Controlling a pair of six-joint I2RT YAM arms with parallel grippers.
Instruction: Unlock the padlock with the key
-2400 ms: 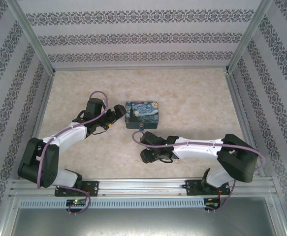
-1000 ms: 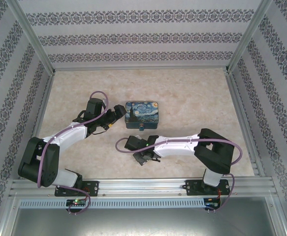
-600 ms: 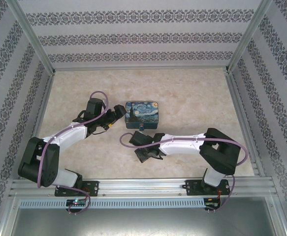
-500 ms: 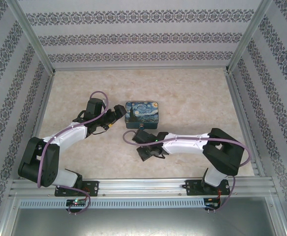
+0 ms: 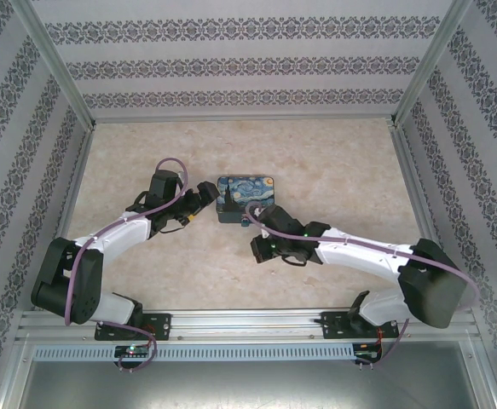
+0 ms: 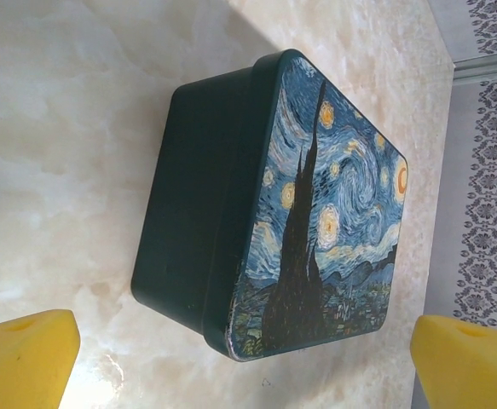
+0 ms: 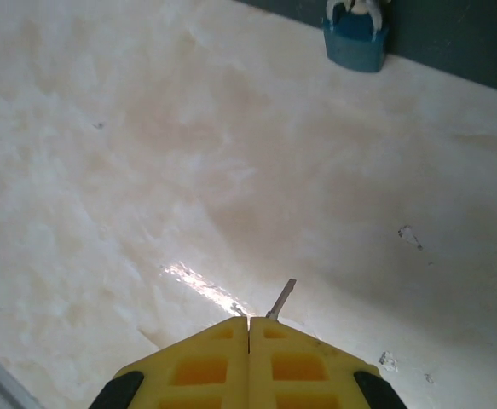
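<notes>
So far you have the key [image 7: 281, 300] pinched between the right gripper's [image 7: 249, 322] closed fingers, tip poking ahead, the padlock [image 7: 355, 41] hanging well ahead on the tin [image 7: 461, 38], not yet entered, and the left gripper [image 6: 246, 362] spread wide, the tin just ahead.

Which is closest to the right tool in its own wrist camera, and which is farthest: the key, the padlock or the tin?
1. The key: pinched in the shut right tool, with its tip poking out in front.
2. The padlock: well ahead, at the top right, hanging against the tin.
3. The tin: the dark wall just behind the padlock.
</notes>
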